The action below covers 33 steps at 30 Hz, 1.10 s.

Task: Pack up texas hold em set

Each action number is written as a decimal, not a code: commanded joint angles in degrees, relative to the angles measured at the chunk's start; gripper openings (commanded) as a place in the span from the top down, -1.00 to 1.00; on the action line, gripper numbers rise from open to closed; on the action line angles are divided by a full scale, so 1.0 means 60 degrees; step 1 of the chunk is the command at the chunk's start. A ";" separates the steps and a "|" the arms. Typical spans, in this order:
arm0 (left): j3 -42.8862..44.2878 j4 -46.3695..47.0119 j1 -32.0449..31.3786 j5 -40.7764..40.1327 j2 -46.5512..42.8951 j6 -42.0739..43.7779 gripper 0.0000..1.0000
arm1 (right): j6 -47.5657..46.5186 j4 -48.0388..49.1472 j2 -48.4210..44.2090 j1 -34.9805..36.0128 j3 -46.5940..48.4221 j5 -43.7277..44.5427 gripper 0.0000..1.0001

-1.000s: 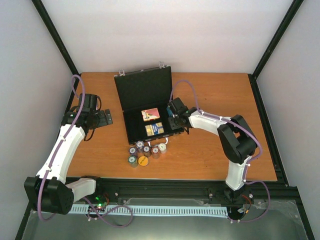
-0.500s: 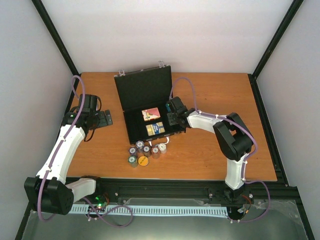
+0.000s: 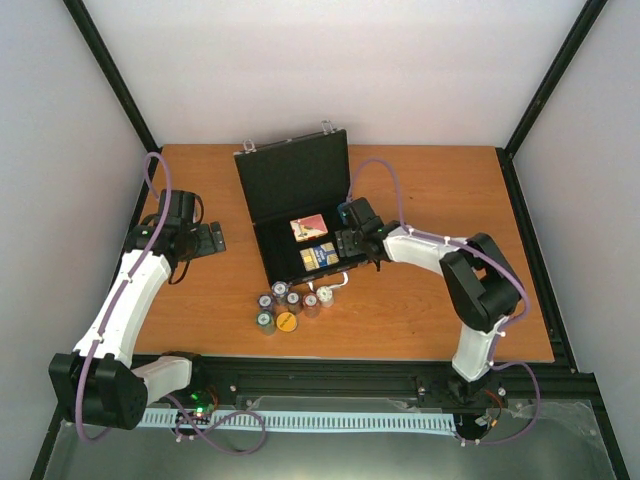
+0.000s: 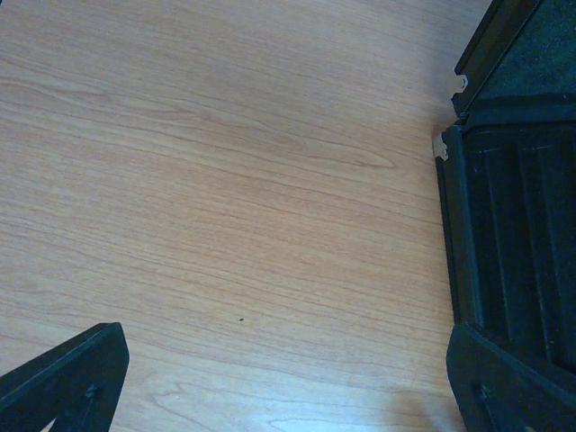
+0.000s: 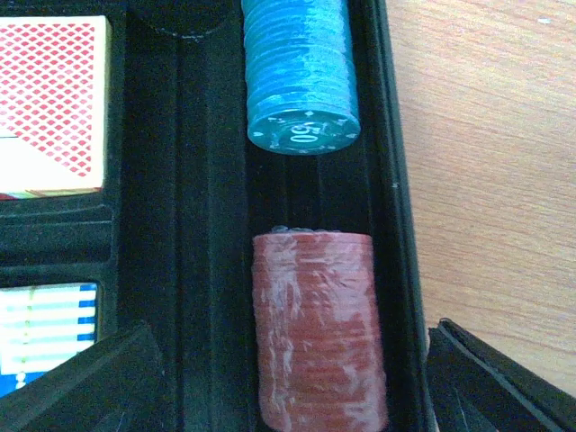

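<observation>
The black case lies open mid-table, its lid raised at the back. Two card decks rest inside. My right gripper hangs open over the case's right edge. In the right wrist view a red chip stack lies on its side in the rightmost groove between the spread fingers, touching neither, with a blue chip stack beyond it. Several chip stacks stand on the table in front of the case. My left gripper is open over bare wood, left of the case.
The left wrist view shows the case's left wall and a silver corner close to the right finger. A red-backed deck lies left of the blue stack. Black frame posts rise at the table's back corners.
My right gripper has opened and let the red chip stack lie in the case's groove. The case has shifted slightly to the right. The left arm has not moved.
</observation>
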 commanded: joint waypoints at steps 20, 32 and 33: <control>0.0030 0.0086 -0.0008 0.0093 -0.0072 0.0166 -0.99 | -0.1462 -0.4591 -0.2440 0.2059 0.0708 -0.3148 -0.59; 0.0025 0.0142 -0.0012 0.0220 -0.0138 0.0152 -1.00 | -0.2388 -0.4720 -0.2040 0.2760 0.0739 -0.3511 -0.49; 0.0032 0.0126 -0.0007 0.0220 -0.0151 0.0160 -0.99 | -0.2460 -0.4731 -0.1989 0.2771 0.0724 -0.3517 -0.47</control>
